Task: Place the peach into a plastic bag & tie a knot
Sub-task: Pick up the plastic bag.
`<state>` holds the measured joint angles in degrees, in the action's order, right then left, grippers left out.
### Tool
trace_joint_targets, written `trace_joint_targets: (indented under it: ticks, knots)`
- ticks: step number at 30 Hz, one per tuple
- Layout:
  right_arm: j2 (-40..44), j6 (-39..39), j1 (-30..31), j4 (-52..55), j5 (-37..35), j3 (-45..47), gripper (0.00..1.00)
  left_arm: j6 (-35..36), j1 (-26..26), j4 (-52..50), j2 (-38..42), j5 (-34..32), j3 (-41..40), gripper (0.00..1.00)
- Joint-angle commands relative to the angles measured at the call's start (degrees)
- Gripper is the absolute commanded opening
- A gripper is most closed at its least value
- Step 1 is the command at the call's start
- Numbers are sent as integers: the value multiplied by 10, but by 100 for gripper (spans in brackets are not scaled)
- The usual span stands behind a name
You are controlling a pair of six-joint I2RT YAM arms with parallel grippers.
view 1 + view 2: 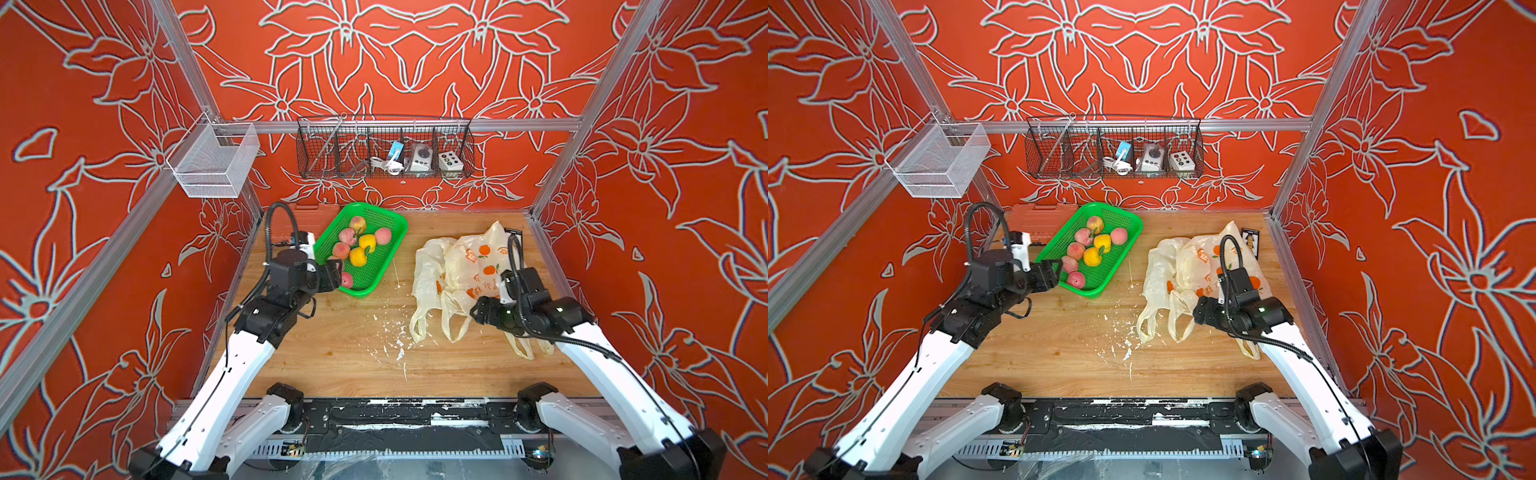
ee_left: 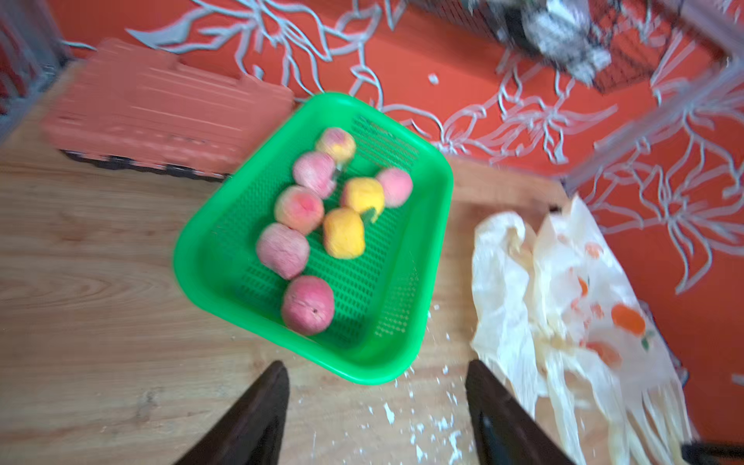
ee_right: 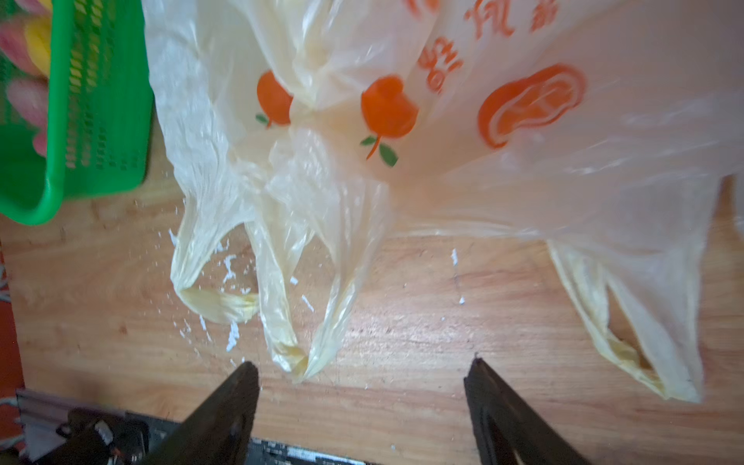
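Several pink peaches lie in a green basket (image 1: 376,266) at the back left of the wooden table. The nearest peach (image 1: 347,279) (image 2: 308,304) sits by the basket's near end. My left gripper (image 1: 336,274) (image 2: 375,365) hovers at that near end, open and empty. On the right, a pale plastic bag (image 1: 478,262) (image 3: 523,161) printed with oranges lies crumpled, overlapping a plainer one (image 1: 428,266). My right gripper (image 1: 478,311) (image 3: 364,362) is open at their near edge, just short of a handle loop (image 3: 298,358), holding nothing.
Two yellow fruits (image 1: 358,256) share the basket. An orange case (image 1: 307,212) lies beside it at the back left. White flecks (image 1: 395,336) dot the table's middle. A black wire rack (image 1: 384,147) and a white mesh basket (image 1: 214,162) hang above the back edge.
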<state>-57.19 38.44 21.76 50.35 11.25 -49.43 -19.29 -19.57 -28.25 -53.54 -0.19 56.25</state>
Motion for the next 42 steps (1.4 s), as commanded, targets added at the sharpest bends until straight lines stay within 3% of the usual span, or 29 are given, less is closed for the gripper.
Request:
trace_joint_targets:
  ticks: [1,3,8,13,17,24,28,32,37,42]
  knots:
    - [-45,56,11,-33,24,-5,82,46,-65,-78,-4,20,24,70]
    - [-78,72,13,-59,18,-2,77,55,-101,-74,-7,45,22,69]
    - [-128,85,13,-113,40,-1,46,80,-194,-58,-25,65,13,65]
    - [-150,75,13,-114,44,-15,25,92,-241,-23,-49,109,-5,66]
    - [-156,68,13,-104,71,-47,0,122,-284,27,-59,116,-21,70]
    - [-142,43,13,-4,132,-220,0,157,-313,120,-138,126,24,86]
    - [-153,48,13,20,167,-288,0,203,-314,143,-191,87,86,93]
    - [-165,67,13,12,203,-330,0,244,-314,165,-249,64,141,93]
    - [-178,86,10,-9,248,-352,0,286,-313,211,-313,-24,176,86]
    - [-190,114,5,-39,297,-367,0,344,-313,250,-340,-31,181,78]
